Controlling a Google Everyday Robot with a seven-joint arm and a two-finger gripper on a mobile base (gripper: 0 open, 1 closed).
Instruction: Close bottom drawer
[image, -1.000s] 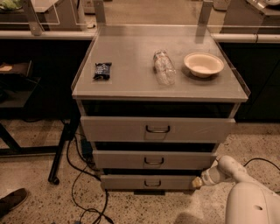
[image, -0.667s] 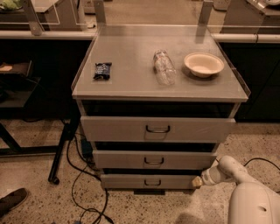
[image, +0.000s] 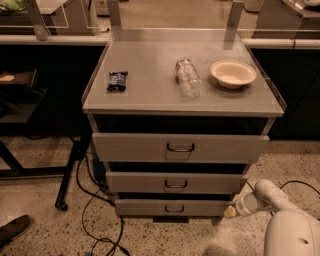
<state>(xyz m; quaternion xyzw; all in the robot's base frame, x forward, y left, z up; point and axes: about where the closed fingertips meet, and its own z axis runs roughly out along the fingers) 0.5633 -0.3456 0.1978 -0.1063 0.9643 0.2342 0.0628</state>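
Observation:
The bottom drawer (image: 172, 207) is the slimmest grey front at the foot of the cabinet, with a small dark wire handle (image: 174, 209). Its front stands slightly out, with a dark gap above it. My gripper (image: 229, 212) is low at the drawer's right end, close to or touching the front's right edge. My white arm (image: 280, 225) comes in from the bottom right corner.
Above are the middle drawer (image: 175, 182) and the top drawer (image: 179, 147), both slightly out. On the cabinet top lie a dark snack packet (image: 117, 80), a clear plastic bottle (image: 187, 76) and a white bowl (image: 233, 73). Black cables (image: 95, 200) and a stand leg (image: 70, 170) are on the left floor.
The arm and gripper have stayed at nearly the same spot by the bottom drawer's right end. The drawers show no visible movement.

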